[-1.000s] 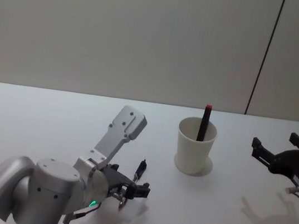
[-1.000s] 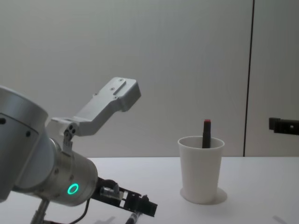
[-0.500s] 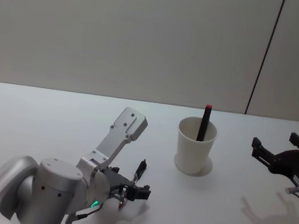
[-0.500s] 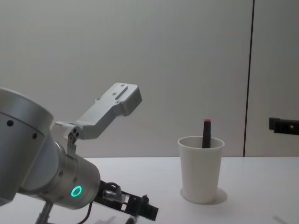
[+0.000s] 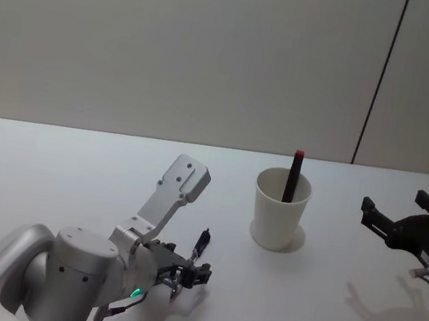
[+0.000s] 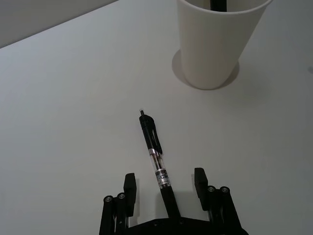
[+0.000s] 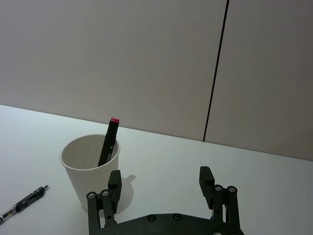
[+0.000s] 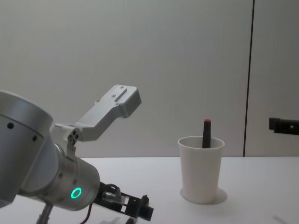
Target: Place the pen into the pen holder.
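One black pen [image 6: 155,156] lies flat on the desk [image 5: 74,180], toward its near edge. The pen holder [image 5: 280,211] stands upright well apart from it, nearer the far edge, and we see a red-capped marker [image 5: 293,175] leaning inside. Our left gripper [image 6: 164,177] sits low over the pen's nearer end, fingers spread either side without touching it. Our right gripper [image 7: 160,175] hangs near the right edge, fingers wide apart.

Cannot see the rear end of the pen [image 6: 155,152] under the left gripper [image 6: 164,176], nor the lower part of the marker [image 5: 294,171] inside the cup [image 5: 277,218]. Cuts off the right gripper [image 8: 283,125] at 3 o'clock in chest view.
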Controlling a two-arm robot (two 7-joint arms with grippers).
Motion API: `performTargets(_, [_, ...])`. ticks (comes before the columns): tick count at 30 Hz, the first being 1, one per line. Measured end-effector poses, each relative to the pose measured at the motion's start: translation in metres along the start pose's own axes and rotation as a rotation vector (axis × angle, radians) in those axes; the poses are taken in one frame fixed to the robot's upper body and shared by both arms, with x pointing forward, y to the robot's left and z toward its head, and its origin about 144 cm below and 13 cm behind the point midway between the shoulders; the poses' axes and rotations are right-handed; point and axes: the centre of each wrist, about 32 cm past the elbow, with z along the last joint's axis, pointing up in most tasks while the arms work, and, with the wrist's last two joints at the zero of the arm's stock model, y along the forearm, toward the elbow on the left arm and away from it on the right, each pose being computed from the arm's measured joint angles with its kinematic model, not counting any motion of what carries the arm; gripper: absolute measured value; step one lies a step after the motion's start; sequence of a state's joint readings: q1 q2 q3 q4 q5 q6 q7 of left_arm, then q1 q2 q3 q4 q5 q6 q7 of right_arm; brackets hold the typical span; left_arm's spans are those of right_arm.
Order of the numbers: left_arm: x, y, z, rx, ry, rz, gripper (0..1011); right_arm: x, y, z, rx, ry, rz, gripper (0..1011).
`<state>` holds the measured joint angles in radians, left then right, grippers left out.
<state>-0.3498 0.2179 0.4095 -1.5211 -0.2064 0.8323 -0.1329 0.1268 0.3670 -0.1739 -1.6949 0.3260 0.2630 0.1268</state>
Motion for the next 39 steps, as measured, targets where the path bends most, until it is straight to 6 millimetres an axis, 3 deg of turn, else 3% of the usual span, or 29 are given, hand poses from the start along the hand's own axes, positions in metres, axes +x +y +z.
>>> performTargets(20, [-0.0004,-0.0060,-0.0040,0.069,-0.026,0.007,175,0.0000,0.0000,0.0000,0.000,0.000,0.000,1001])
performTargets(39, [-0.0002,-0.0078,-0.0080,0.087,-0.035,0.009,136,0.0000,0.0000,0.0000,0.000,0.000,0.000,1002])
